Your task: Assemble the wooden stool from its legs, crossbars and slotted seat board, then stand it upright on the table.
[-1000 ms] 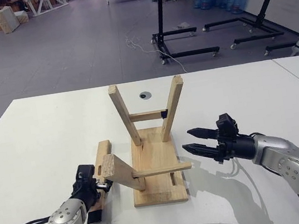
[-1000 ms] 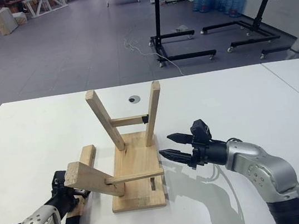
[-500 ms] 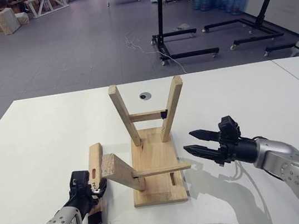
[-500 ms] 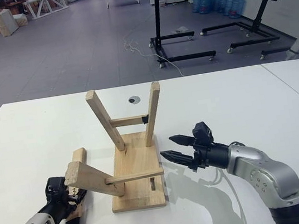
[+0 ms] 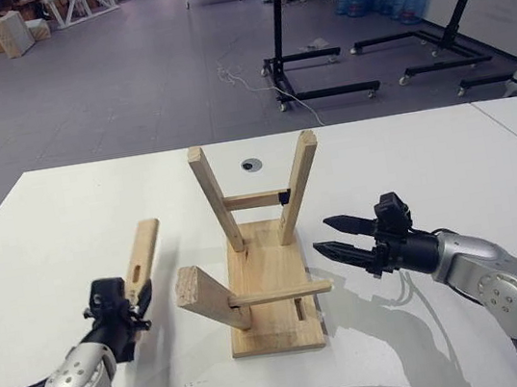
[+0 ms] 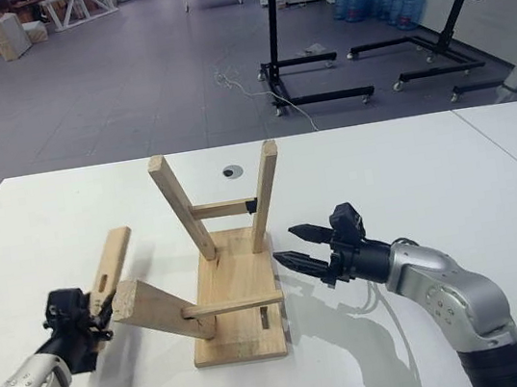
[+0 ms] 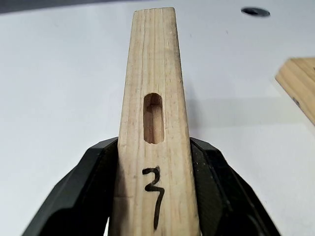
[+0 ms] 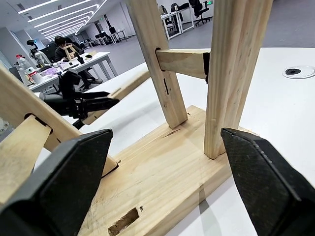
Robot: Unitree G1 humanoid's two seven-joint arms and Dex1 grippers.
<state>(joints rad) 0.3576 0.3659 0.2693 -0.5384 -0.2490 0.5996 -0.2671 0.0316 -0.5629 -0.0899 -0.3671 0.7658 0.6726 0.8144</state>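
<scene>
Stool parts on a white desk (image 5: 48, 215), seen from the robot's head. The slotted seat board (image 5: 269, 260) lies flat in the middle. Two legs stand in its far end, the far-left leg (image 5: 214, 200) and the far-right leg (image 5: 298, 188), joined by a short crossbar (image 5: 252, 200). At the near left corner a third leg (image 5: 211, 298) leans outward, with a second crossbar (image 5: 279, 295) sticking out of it across the board toward the right. An empty slot (image 8: 123, 221) shows in the board's near right area.

The left gripper (image 5: 124, 306) is clenched around the lower part of the fourth leg (image 5: 141, 258), which has an oval slot (image 7: 153, 118) cut in its face. A second ago this leg sat just beside the leaning leg; it has since been carried out to the left and tipped so its far end points away from the robot, well apart from the board. The right gripper (image 5: 323, 235), fingers spread and grasping nothing, has held almost the same place just right of the board, near the free end of the second crossbar.

The pull-back suggests the fourth leg is being re-aimed before it is brought round to the crossbar's free end and the empty slot. The stool is roughly three-quarters built and not yet turned upright.
</scene>
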